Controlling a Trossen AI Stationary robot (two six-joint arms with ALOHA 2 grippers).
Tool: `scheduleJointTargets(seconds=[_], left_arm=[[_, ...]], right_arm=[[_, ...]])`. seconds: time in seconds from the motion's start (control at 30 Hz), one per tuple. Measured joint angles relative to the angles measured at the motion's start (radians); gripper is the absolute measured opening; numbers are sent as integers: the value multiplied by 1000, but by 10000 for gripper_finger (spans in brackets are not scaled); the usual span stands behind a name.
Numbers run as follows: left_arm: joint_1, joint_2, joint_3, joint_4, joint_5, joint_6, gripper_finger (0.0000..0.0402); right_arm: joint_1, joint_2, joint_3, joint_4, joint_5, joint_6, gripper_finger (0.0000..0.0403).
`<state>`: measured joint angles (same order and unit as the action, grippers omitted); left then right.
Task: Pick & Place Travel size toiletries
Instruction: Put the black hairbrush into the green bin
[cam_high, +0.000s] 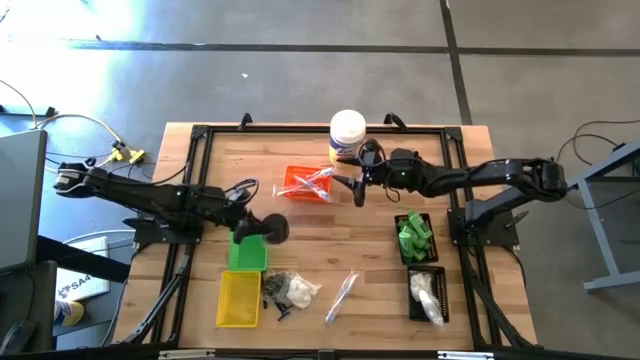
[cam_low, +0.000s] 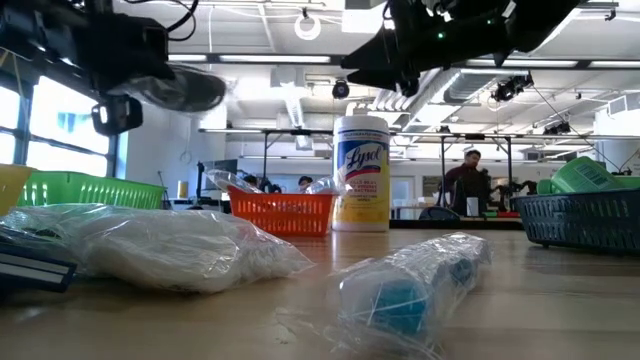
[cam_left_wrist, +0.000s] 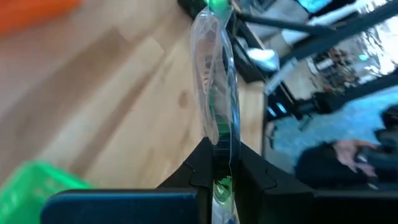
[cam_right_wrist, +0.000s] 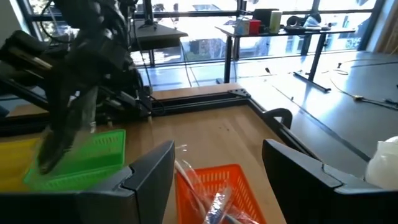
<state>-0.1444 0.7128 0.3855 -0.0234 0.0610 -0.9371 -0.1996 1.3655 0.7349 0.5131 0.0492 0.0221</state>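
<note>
Sorting of the travel size toiletries looks roughly halfway done on the wooden table: the orange tray near the far edge already holds clear-wrapped sticks, the two black trays along the right edge hold green bottles and white fluffy bags, while a bagged white item, small black pieces and a wrapped stick still lie loose near the front edge, beside the yellow tray. The left gripper is clamped on a clear packet with something dark inside, held above the table near the green tray (its likely destination, though that is a judgement). The right gripper hangs beside the orange tray with its jaws apart and nothing between them. The left wrist view shows the packet pinched in the fingers; the high view alone lays out which trays are filled; the low view reveals the Lysol canister label and a person in the room beyond.
</note>
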Motion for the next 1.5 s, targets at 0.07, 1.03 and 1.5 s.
scheduleJointTargets(seconds=[0.07,1.03,1.5], left_arm=[[0,-25,0,-27,37,-33,25],[0,-423,1,-639,400,-335,28],[0,-421,1,-749,190,-420,29]], right_arm=[[-8,0,0,3,1,7,235],[-18,0,0,154,5,114,235],[-19,0,0,142,4,105,235]])
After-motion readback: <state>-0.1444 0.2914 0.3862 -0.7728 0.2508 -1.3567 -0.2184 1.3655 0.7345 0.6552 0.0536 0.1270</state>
